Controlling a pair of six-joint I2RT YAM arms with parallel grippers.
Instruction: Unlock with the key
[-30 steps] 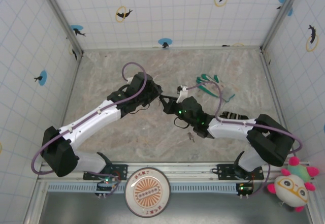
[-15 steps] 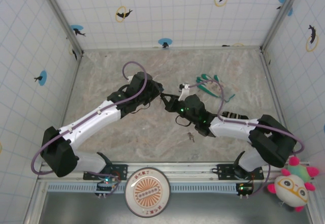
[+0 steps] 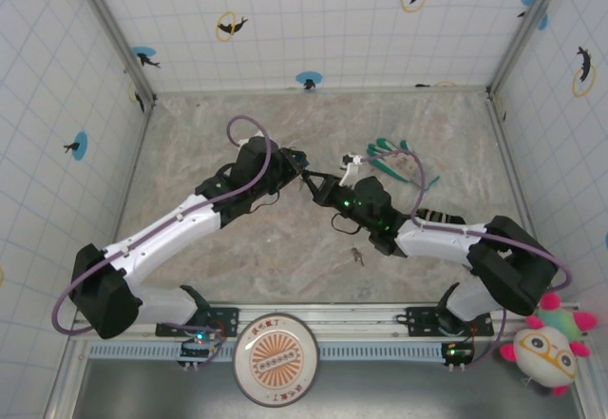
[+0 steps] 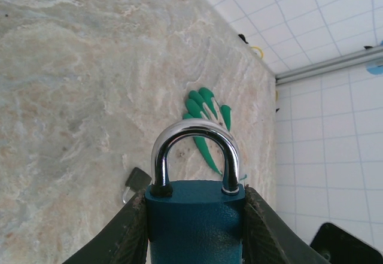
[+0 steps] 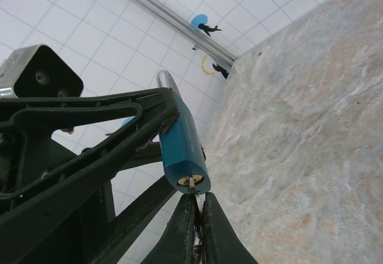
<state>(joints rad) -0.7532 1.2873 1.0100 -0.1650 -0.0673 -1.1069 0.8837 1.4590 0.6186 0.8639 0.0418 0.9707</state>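
Holding padlock: left gripper clamped on it, one finger on each flank of the teal body. Shackle is closed and points away from the wrist.
Key: at the padlock's base, thin silver shank touching the brass keyhole, pinched by the right gripper.
Right gripper: clenched on the key, fingertips pressed together just below the padlock.
Hidden: key's head is buried between the right fingertips; can't tell how deep the blade sits in the padlock.
Cut off: padlock's lower body runs out of the left wrist frame, so the keyhole end is unseen there.
Top view: both grippers meet at the padlock; key too small to pick out, and the junction is dark.
Glove: green and white, flat on the table beyond the padlock, partly behind the shackle.
Small dark bit: on the table, near side of the padlock, well apart; too small to identify.
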